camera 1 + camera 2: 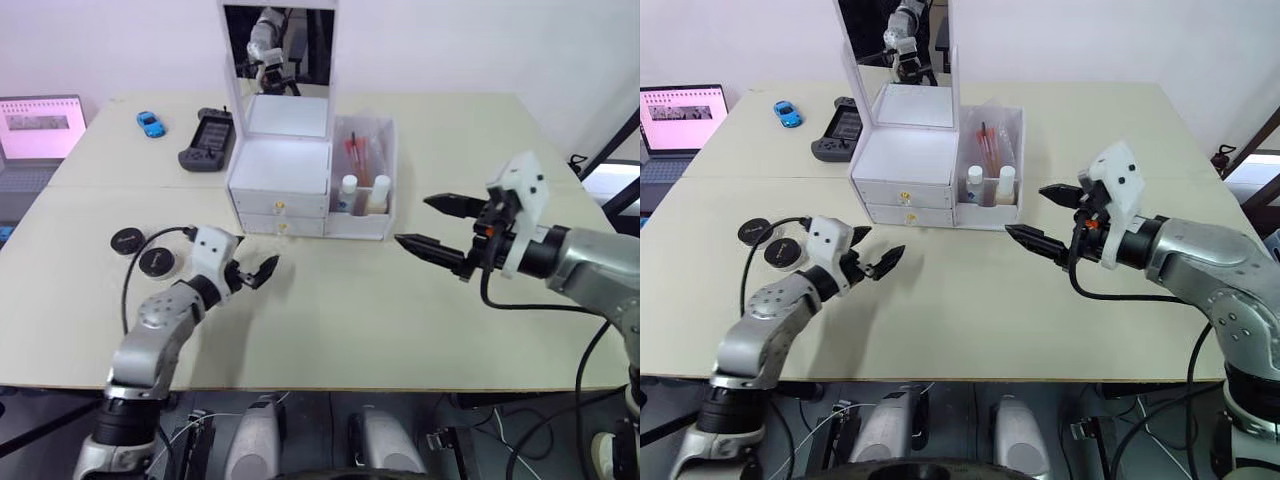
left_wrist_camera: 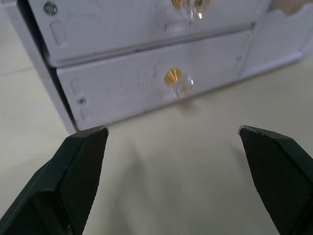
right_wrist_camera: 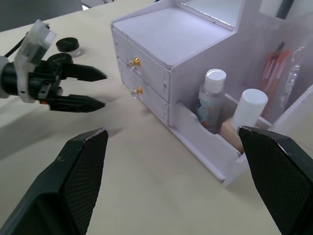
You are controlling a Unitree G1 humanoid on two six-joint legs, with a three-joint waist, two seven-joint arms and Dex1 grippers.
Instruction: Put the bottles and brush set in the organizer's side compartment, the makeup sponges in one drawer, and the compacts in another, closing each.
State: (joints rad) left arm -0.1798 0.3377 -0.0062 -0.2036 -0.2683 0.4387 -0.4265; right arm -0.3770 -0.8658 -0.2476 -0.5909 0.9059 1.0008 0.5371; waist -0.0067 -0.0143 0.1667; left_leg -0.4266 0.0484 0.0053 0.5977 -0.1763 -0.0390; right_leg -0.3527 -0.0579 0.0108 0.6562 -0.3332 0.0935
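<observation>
The white organizer [image 1: 280, 175] stands mid-table with its mirror lid [image 1: 278, 45] upright and both gold-knobbed drawers [image 2: 172, 77] pushed in. Its side compartment [image 1: 388, 205] holds the two white-capped bottles [image 3: 211, 95] [image 3: 247, 110] and the brush set [image 1: 358, 150]. Two black compacts [image 1: 127, 240] [image 1: 158, 261] lie on the table to the left. My left gripper [image 1: 255, 265] hovers open just in front of the lower drawer, holding nothing. On the right, level with the side compartment, my right gripper [image 1: 413, 220] is open and empty. The makeup sponges are out of view.
A black game controller [image 1: 207, 140] and a blue toy car [image 1: 151, 124] lie behind the organizer on the left. A laptop [image 1: 40, 135] sits at the far left edge. A black cable [image 1: 150, 240] loops over the compacts.
</observation>
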